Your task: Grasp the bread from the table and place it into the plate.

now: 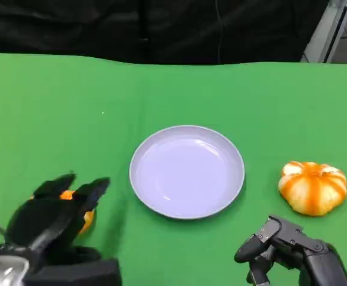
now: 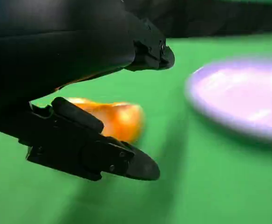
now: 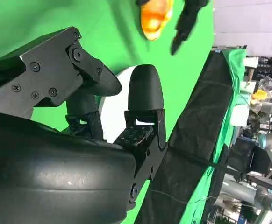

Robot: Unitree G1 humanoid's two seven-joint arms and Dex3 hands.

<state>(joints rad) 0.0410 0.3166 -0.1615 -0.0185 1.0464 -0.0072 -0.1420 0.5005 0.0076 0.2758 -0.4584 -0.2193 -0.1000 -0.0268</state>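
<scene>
- At the near left of the green table (image 1: pixel 48 113), my left hand (image 1: pixel 54 217) sits over a small orange piece of bread (image 1: pixel 85 219), which peeks out between and just beyond the black fingers.
- From the left wrist camera the bread (image 2: pixel 112 119) lies between an upper finger (image 2: pixel 145 46) and a lower finger (image 2: pixel 103 149), with its long axis running roughly along the fingers toward the plate (image 2: pixel 243 98).
- I judge this hand to be closing around the bread, but whether the fingers are actually pressing it I cannot tell; that view is blurred and a gap shows on the upper side.
- The lilac plate (image 1: pixel 186 171) stands at the middle of the table, bare, to the right of my left hand and near it.
- So the coming move turns on one thing: the plate lies to the right and slightly farther out from the bread, with nothing between them.
- My right hand (image 1: pixel 287 250) rests at the near right, fingers curled in and holding nothing.
- A second, pumpkin-shaped bun (image 1: pixel 312 187) lies just beyond the right hand, well apart from the plate's right rim.
- My left hand is the one on its bread, so I judge it should finish the grasp and carry.
</scene>
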